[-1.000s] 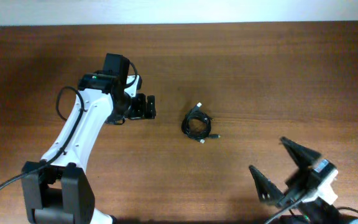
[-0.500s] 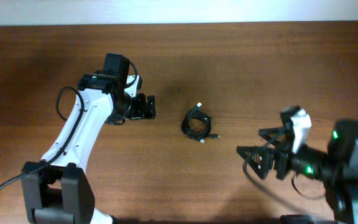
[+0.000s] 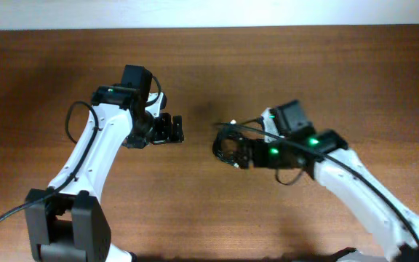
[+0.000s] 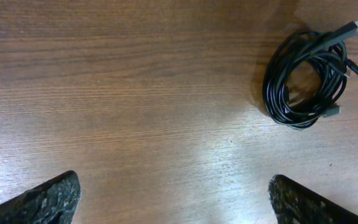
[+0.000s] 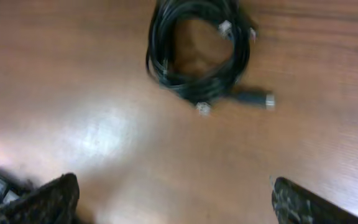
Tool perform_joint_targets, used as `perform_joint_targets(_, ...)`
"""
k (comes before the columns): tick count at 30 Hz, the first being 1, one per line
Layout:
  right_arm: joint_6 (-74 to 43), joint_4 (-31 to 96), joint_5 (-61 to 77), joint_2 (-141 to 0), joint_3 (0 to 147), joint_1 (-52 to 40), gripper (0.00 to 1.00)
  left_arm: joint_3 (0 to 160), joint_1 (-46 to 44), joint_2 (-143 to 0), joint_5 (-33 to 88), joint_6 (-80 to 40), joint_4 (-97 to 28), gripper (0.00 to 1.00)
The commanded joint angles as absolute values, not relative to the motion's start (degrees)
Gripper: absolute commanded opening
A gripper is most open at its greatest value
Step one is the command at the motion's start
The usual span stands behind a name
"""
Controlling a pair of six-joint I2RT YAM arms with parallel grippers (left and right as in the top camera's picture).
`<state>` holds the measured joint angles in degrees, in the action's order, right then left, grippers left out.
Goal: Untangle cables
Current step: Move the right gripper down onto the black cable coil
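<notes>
The cables (image 3: 220,146) lie as one small black coil mid-table, with plug ends sticking out. My right gripper (image 3: 240,155) is open and well above the table, right at the coil's right edge. In the right wrist view the coil (image 5: 158,62) lies ahead of the wide-apart fingers (image 5: 45,199), and nothing is between them. My left gripper (image 3: 176,128) is open, a short way left of the coil. The left wrist view has the coil (image 4: 271,91) at the upper right, beyond its spread fingertips (image 4: 303,202), over bare wood.
The brown wooden table (image 3: 326,73) ends at a pale wall along the top of the overhead view. The left arm's own thick cable (image 3: 71,120) loops beside its white link. The right arm (image 3: 355,189) stretches in from the lower right.
The right arm has swung from the lower right corner up and left to the coil, its gripper now at the coil's right side. The left arm has barely moved.
</notes>
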<state>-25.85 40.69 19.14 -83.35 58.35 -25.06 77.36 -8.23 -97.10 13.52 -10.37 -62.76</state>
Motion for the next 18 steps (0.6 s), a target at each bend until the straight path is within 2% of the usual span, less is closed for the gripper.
perform_joint_targets(1, -31.2, 34.0, 15.5, -88.1, 59.2, -26.9, 0.98, 78.0, -8.1, -97.4, 14.3, -11.1, -61.9, 0.99)
perform_joint_targets(3, -31.2, 32.5, 15.7, -90.8, 59.2, -27.2, 0.98, 78.0, -8.1, -97.4, 14.3, -11.1, -61.0, 0.99)
perform_joint_targets(6, -36.7, 32.5, 16.1, -94.8, 59.2, -27.0, 0.72, 78.0, -8.1, -97.4, 14.3, -11.1, -60.3, 0.99)
perform_joint_targets(9, -43.0, 32.0, 16.1, -97.1, 59.2, -27.0, 0.71, 78.0, -8.1, -97.5, 14.2, -11.1, -60.3, 0.99)
perform_joint_targets(12, -44.1, 31.0, 16.1, -97.6, 59.2, -27.0, 0.7, 78.0, -8.1, -97.5, 14.2, -11.1, -60.3, 0.99)
perform_joint_targets(15, -50.8, 30.6, 16.0, -97.6, 59.2, -27.0, 0.58, 78.0, -8.1, -97.5, 14.2, -11.1, -60.2, 0.99)
perform_joint_targets(18, -57.6, 29.9, 15.3, -97.9, 59.2, -27.8, 0.58, 78.0, -8.1, -97.5, 14.2, -11.1, -59.5, 0.99)
